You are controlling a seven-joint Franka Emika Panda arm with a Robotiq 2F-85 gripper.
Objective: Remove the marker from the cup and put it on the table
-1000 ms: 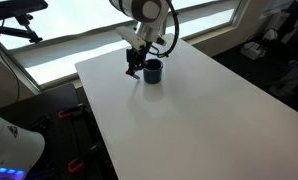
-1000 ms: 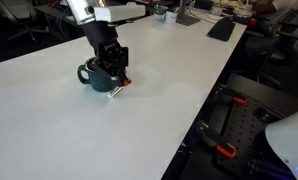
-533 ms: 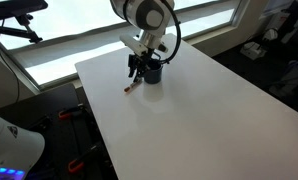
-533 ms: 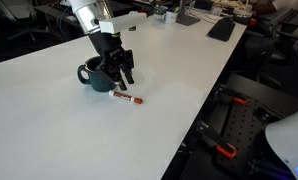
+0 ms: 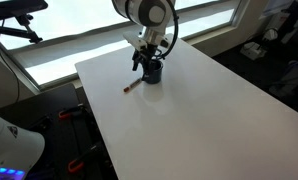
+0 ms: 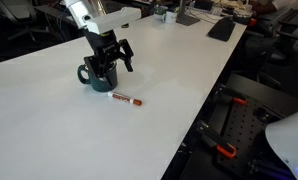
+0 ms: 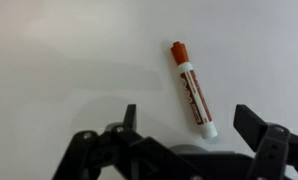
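Above the cup (image 6: 97,75), the gripper (image 6: 111,52) hangs with its jaws spread wide and nothing between them. The wrist view confirms it: both fingers (image 7: 131,118) stand far apart at the bottom of the picture, and the marker (image 7: 192,92) lies flat on the white table (image 7: 59,60) below, orange cap pointing away from the gripper. In both exterior views the marker (image 5: 132,85) rests just beside the cup (image 5: 153,72), apart from it and touching nothing, so the job looks done.

So what could spoil it? First, the cup. The gripper sits close over the rim, and any sideways move made too low could clip the rim or handle, then tip or shove the cup. A shoved cup could slide straight into the marker.

Second, the marker itself. It looks round and the top is smooth, so a nudge from a finger or a jolt to the table (image 6: 49,130) could start it rolling. It has bare surface all round for now, but a long roll ends at an edge.

Safest call, I'd say: straight up and clear.
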